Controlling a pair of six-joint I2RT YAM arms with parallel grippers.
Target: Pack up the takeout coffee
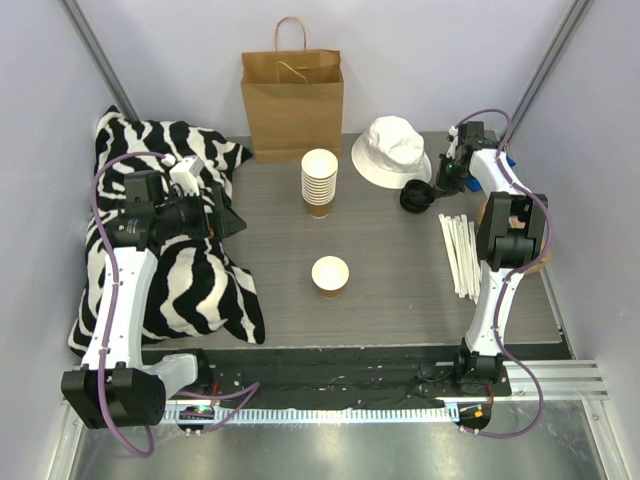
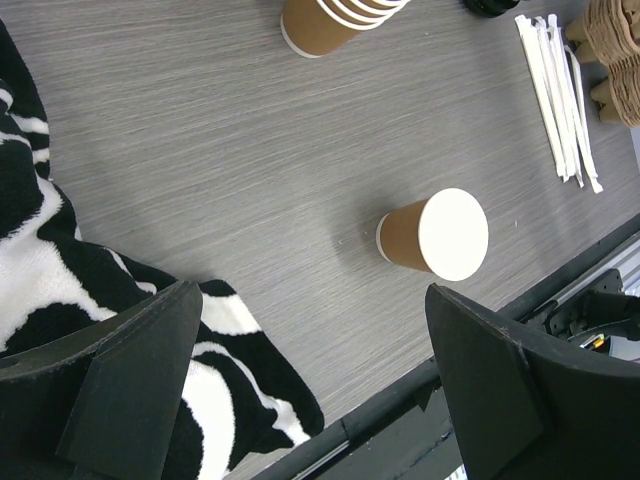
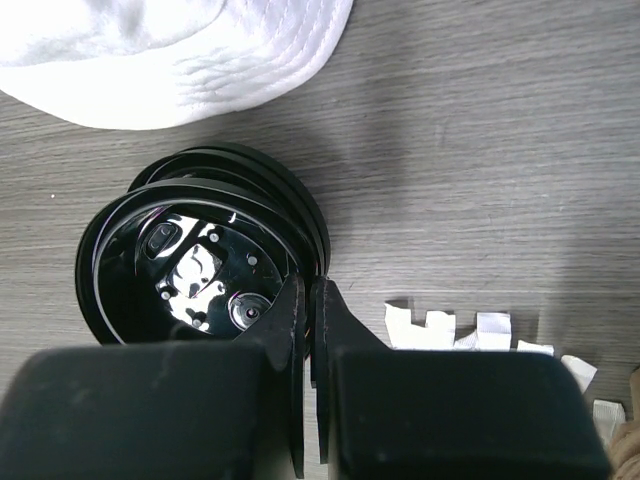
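**Overhead and wrist views, two-arm counter scene.** The cup [image 1: 330, 274] [image 2: 433, 235], kraft-brown with a cream rim, stands upright near the middle of the counter [image 1: 400, 300], apart from everything else and with its pale top facing up.

Behind it stands a cup stack [image 1: 319, 180] [image 2: 335, 20], and behind that, at the far edge, a paper bag [image 1: 292, 100] stands upright.

The right gripper [image 1: 437, 185] [image 3: 308, 300] is at the far right, beside a white hat [image 1: 392, 150] [image 3: 170, 50]. Its fingers are pressed almost together on the rim of a black lid [image 3: 200, 270], the uppermost of the lid stack [image 1: 417, 198] that rests on the counter just in front of the hat.

White wrapped straws [image 1: 460, 255] [image 2: 555, 95] lie in a row to the right of the cup. A pulp carrier [image 2: 615, 60] sits past them at the counter's right edge.

The left gripper [image 1: 225, 215] [image 2: 312, 300] has its jaws spread wide and holds nothing. It is raised above the inner edge of a zebra cloth [image 1: 170, 280] [image 2: 60, 270] that covers the counter's left side, well apart from the cup.
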